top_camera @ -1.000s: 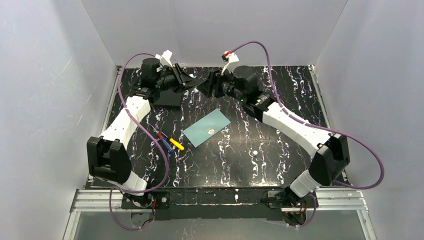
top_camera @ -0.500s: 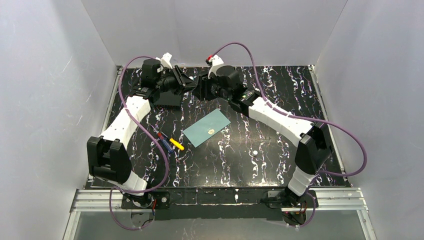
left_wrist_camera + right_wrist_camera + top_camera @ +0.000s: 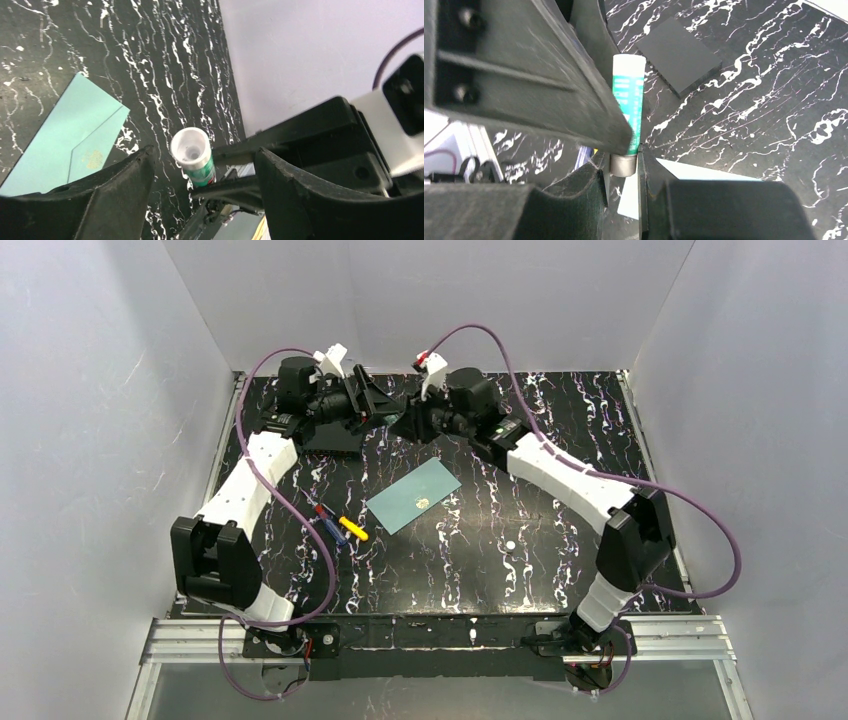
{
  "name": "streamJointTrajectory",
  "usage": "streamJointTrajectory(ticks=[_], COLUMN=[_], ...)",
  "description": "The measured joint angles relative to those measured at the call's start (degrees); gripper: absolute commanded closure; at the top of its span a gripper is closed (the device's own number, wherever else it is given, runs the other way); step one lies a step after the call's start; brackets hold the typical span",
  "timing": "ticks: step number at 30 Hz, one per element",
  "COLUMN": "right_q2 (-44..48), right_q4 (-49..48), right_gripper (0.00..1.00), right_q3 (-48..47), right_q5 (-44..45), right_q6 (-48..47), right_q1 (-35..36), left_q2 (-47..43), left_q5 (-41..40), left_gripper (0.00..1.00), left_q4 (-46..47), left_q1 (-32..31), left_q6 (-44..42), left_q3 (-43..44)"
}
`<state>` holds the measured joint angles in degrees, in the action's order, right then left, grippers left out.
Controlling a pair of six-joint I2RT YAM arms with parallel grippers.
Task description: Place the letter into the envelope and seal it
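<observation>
Funny how little the top view gives you here. All you get is the left gripper and the right gripper nose to nose at the far side of the table, close to the back wall, and whatever is between them is lost in black plastic.

The wrist cams sort it out. The left wrist view looks down the end of a glue stick with a white tube and a green label. It sits between the left fingers with a clear gap on both sides, so that gripper is spread apart and not touching it. The right wrist view shows the stick side-on, with the right fingers pinched on its grey bottom end. So the right one is clamped on the glue stick, and one left finger is just a big dark slab beside it. That view also catches a flat black pad lying on the table.

Both arms are reached well forward, elbows bent low near the front corners, forearms angling in toward the far middle.

The teal envelope lies flat mid-table, well apart from the grippers, with a gold seal on it. I can't make out the letter in any view. Some red, blue and yellow pen-like things lie just left of the envelope.
</observation>
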<state>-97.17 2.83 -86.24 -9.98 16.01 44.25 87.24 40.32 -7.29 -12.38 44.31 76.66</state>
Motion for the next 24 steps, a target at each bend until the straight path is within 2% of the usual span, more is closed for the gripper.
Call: streamJointTrajectory(ticks=[6, 12, 19, 24], right_q2=[4.90, 5.22, 4.79, 3.39], right_q4=[4.76, 15.61, 24.24, 26.53], right_gripper=[0.95, 0.97, 0.96, 0.94], right_q3=[1.18, -4.92, -8.04, -8.55], right_q5=[-15.17, -24.92, -29.42, -30.05], right_q6=[-10.23, -19.98, -26.88, -28.28], right_q1=[-5.86, -5.79, -5.35, -5.35], left_q2=[-0.79, -0.79, -0.79, -2.21], left_q5=[11.13, 20.96, 27.89, 30.40], left_gripper=[0.23, 0.23, 0.44, 0.50], left_q4=[1.57, 7.34, 9.01, 9.05], left_q1=[2.86, 3.91, 3.78, 3.65], left_q6=[0.04, 5.77, 8.46, 8.13], left_q3=[-0.13, -2.71, -3.06, -7.10])
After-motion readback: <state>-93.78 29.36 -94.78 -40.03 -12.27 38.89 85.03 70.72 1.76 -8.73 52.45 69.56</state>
